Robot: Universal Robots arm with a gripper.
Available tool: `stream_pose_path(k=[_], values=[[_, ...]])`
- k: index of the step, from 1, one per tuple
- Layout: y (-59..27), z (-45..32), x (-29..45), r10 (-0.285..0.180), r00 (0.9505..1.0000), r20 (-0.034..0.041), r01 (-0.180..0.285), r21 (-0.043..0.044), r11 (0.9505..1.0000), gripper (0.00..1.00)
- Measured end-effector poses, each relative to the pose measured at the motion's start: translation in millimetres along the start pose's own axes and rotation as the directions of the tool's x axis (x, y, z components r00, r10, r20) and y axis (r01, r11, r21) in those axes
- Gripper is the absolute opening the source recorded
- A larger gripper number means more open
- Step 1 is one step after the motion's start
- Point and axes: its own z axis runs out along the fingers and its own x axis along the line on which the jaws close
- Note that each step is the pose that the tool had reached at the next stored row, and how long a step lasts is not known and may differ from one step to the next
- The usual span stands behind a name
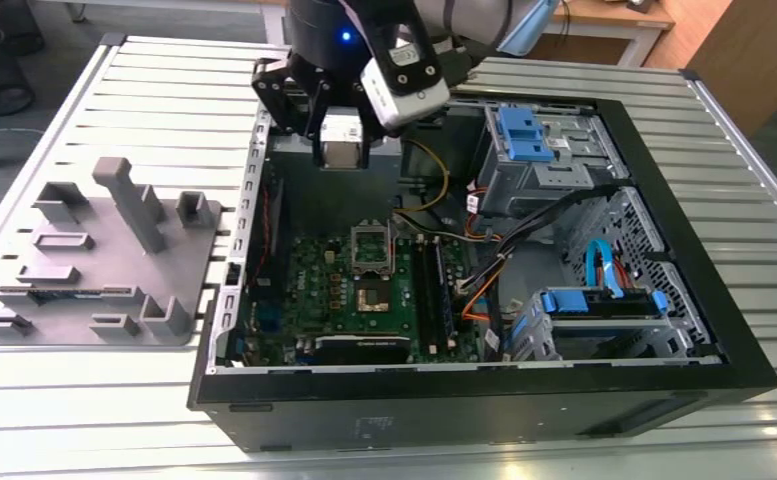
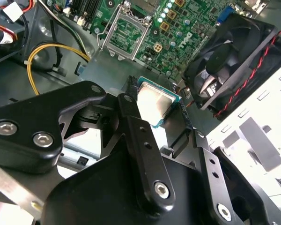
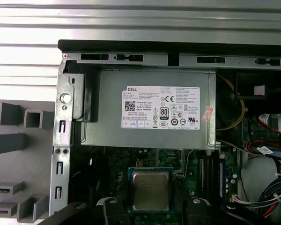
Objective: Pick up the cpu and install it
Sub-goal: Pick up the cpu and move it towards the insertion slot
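So the gripper (image 3: 151,205) was clamped on the cpu (image 3: 151,189); in the first wrist view the chip sat between the two black fingers (image 3: 108,207), one on each opposite edge, shiny metal top facing the camera; in the second wrist view it was the same deal, with the green underside edge peeking out past the fingers. In the exterior view the chip was hanging up in the air over the far end of the open pc case (image 1: 495,405), not touching anything below.

Going outward: the green motherboard (image 1: 348,300) lay flat on the floor of the case; its socket (image 2: 126,29) looked open and empty, well apart from the held chip; a black fan (image 2: 229,54) with a twisted red-and-black wire sat off to one side of it, and a yellow cable (image 2: 35,54) looped on the other. The grey power supply (image 3: 145,105) with its white label filled the end of the case near the gripper; blue drive brackets (image 1: 522,135) sat toward the exterior view's right.

The case rested on a slatted metal table (image 1: 161,70); just beside it, on the exterior view's left, was a grey holder tray (image 1: 95,290) with upright blocks; past the table I could make out grey floor and a wooden desk (image 1: 628,18).
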Motion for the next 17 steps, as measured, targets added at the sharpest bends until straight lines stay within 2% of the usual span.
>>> stream_pose_path(k=[12, 17], values=[[-8.9, 12.7, -14.3, 0.000, 1.0000, -0.0056, 0.000, -0.0002, 1.0000, 0.47], [-12.5, 18.2, -16.9, 0.000, 1.0000, -0.0055, 0.000, -0.0005, 1.0000, 0.47]])
